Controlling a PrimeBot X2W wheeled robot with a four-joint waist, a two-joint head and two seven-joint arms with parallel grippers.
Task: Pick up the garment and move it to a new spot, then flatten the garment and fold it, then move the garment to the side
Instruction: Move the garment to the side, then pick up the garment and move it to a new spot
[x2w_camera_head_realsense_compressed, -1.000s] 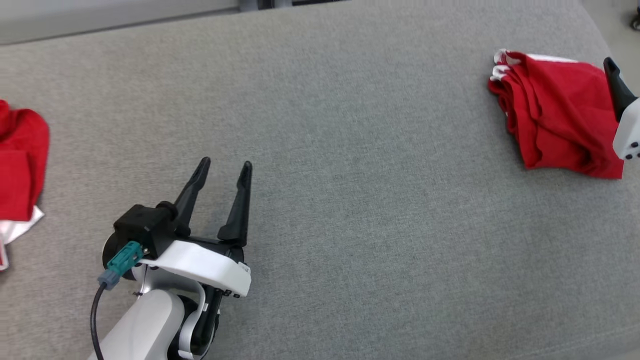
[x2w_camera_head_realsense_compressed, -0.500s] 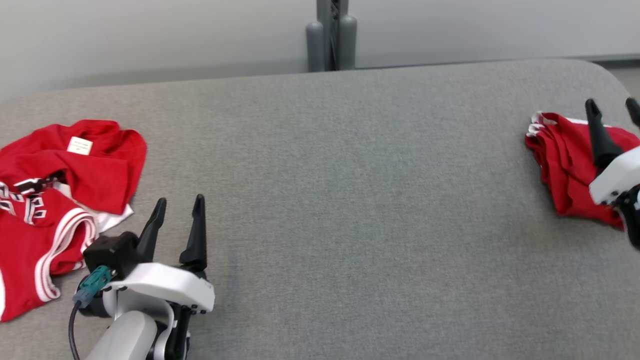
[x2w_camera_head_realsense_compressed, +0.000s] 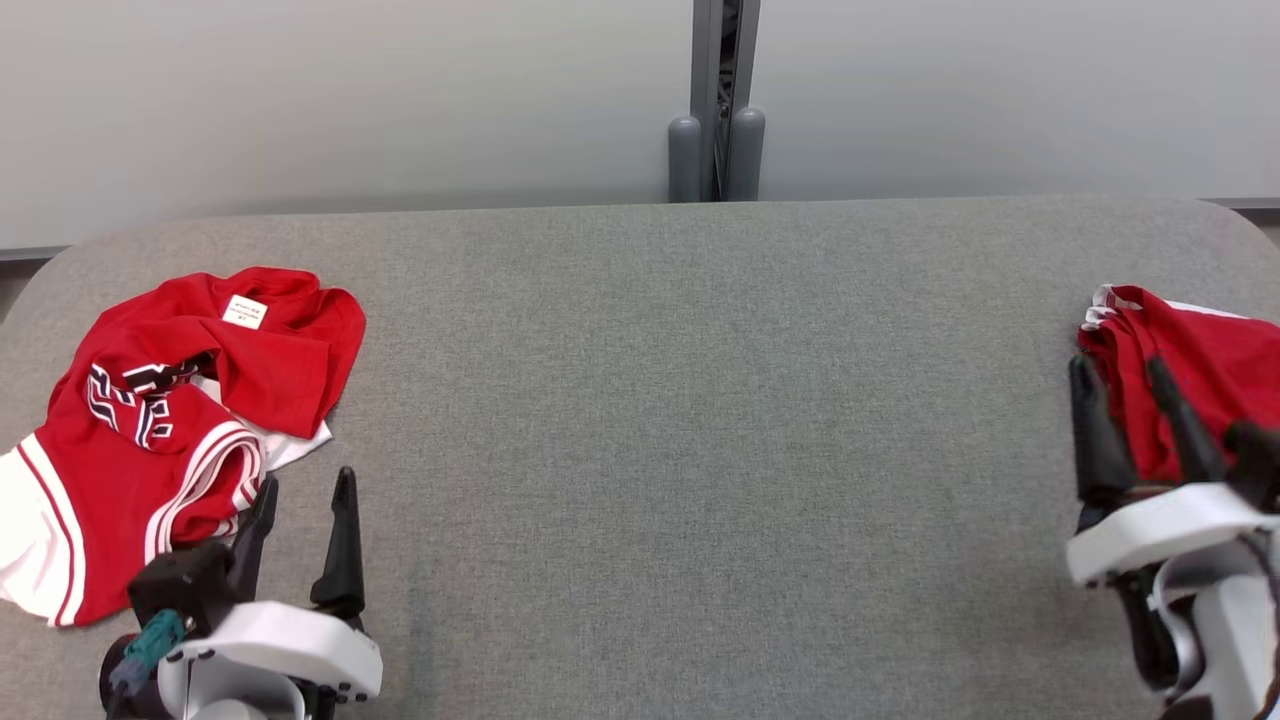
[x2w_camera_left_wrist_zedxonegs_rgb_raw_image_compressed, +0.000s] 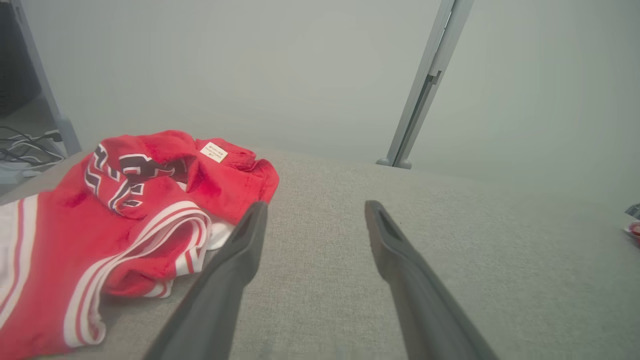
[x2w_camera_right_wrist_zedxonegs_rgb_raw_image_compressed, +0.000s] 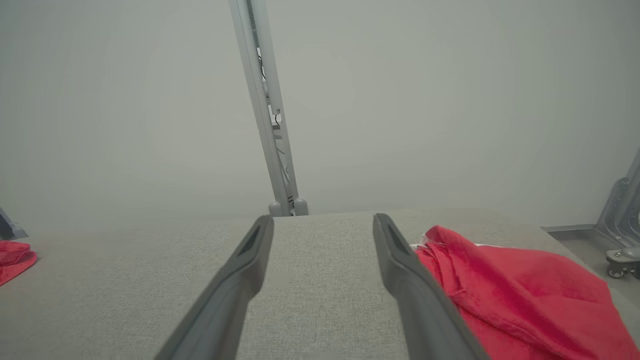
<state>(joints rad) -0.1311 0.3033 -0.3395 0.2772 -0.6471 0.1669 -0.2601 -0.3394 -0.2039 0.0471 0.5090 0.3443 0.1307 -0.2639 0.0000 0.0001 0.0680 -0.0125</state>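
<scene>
A crumpled red garment (x2w_camera_head_realsense_compressed: 180, 420) with white stripes, dark lettering and a white label lies at the left end of the grey padded table (x2w_camera_head_realsense_compressed: 700, 450). My left gripper (x2w_camera_head_realsense_compressed: 305, 483) stands open just to its right, at its near edge, with nothing between the fingers. In the left wrist view the garment (x2w_camera_left_wrist_zedxonegs_rgb_raw_image_compressed: 125, 215) spreads to the left of the open left gripper (x2w_camera_left_wrist_zedxonegs_rgb_raw_image_compressed: 316, 205). A second red garment (x2w_camera_head_realsense_compressed: 1200, 380), folded, lies at the table's right end. My right gripper (x2w_camera_head_realsense_compressed: 1118, 365) is open at its left edge. In the right wrist view that folded garment (x2w_camera_right_wrist_zedxonegs_rgb_raw_image_compressed: 525, 295) lies right of the right gripper (x2w_camera_right_wrist_zedxonegs_rgb_raw_image_compressed: 322, 218).
A grey post (x2w_camera_head_realsense_compressed: 715, 120) rises against the pale wall behind the table's far edge. The table's corners are rounded at the far left and far right. Cables lie on the floor (x2w_camera_left_wrist_zedxonegs_rgb_raw_image_compressed: 25, 145) beyond the table's left end.
The head camera has tilted up, so the wall and the whole crumpled garment came into view. My right gripper now stands at the folded garment's left edge. Both grippers stay open.
</scene>
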